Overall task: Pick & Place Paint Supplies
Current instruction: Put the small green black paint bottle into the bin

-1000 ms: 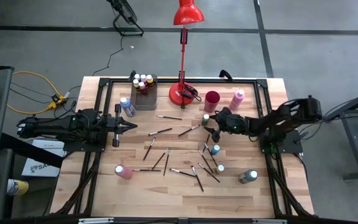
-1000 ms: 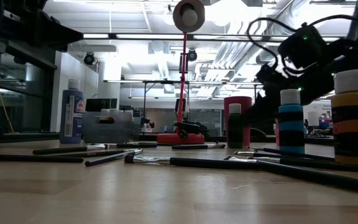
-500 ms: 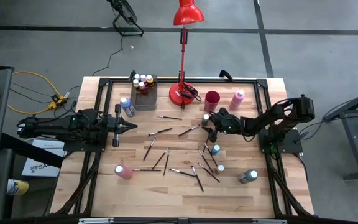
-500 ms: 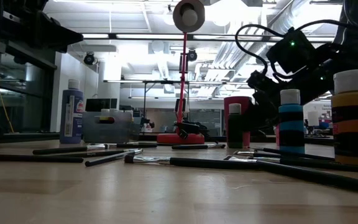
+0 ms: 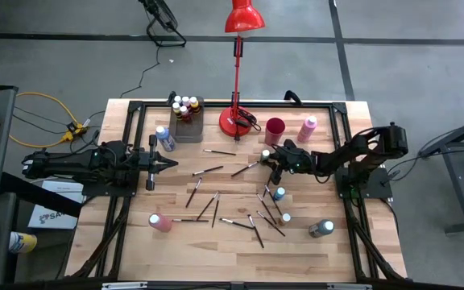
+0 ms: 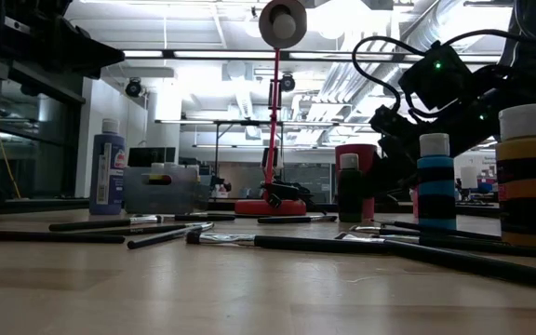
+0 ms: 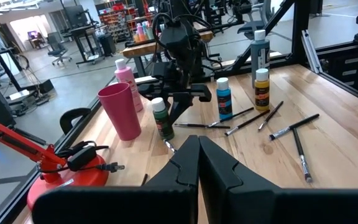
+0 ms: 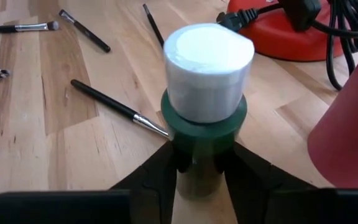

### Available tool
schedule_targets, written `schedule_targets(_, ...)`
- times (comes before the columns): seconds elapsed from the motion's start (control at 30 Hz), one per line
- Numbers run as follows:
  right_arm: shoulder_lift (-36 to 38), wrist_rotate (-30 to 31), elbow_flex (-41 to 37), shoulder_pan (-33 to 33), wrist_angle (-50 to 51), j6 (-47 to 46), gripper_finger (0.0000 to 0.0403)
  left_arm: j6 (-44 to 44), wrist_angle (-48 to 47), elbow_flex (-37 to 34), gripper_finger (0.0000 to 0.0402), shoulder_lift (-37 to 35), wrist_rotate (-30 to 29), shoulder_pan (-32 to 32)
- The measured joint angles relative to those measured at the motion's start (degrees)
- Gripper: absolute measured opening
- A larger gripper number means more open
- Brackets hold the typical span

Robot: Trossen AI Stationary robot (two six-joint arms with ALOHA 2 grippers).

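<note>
A: Right gripper [image 5: 269, 163] status?

B: Reached in near the tabletop [image 5: 232, 242] centre-right, jaws clamped on the green paint bottle [image 8: 204, 146] just under its white cap. The right wrist view shows both fingers [image 8: 157, 180] pressed against the bottle's sides. Bottle is upright, just beside the dark red cup [image 5: 275, 128] and near the red lamp base [image 5: 236, 122].

A: On the tabletop or lifted?

B: Can't tell; in the low view its base sits about level with the wood.

A: Left gripper [image 5: 170, 163]?

B: Parked over the left side, jaws together, nothing between them. Pointing toward the middle.

A: Other paint supplies?

B: Loose paintbrushes [image 5: 207, 171] scattered across the centre. Blue bottle [image 5: 279, 193] just beside the right gripper on the near side, with another small bottle [image 5: 286, 217] a bit further toward the front. Grey-blue bottle [image 5: 324, 228] near the front right. Pink bottle [image 5: 159, 222] standing toward the front left, second pink one [image 5: 308, 126] standing at the back right beside the cup. Tall blue bottle [image 5: 164, 138] at the back left.

A: The bin?

B: Grey bin [image 5: 188, 127] at the back left, beside the lamp base, several small bottles [image 5: 185, 105] standing in it.
</note>
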State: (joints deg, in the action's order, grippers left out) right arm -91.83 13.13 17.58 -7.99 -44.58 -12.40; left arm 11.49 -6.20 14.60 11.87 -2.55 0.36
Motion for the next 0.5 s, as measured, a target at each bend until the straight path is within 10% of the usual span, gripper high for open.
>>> schedule_targets(0.5,1.76,-0.21,0.02,1.03,0.67,-1.03,0.0099,-11.33,4.09,0.05,0.0,0.52,-6.74,0.02)
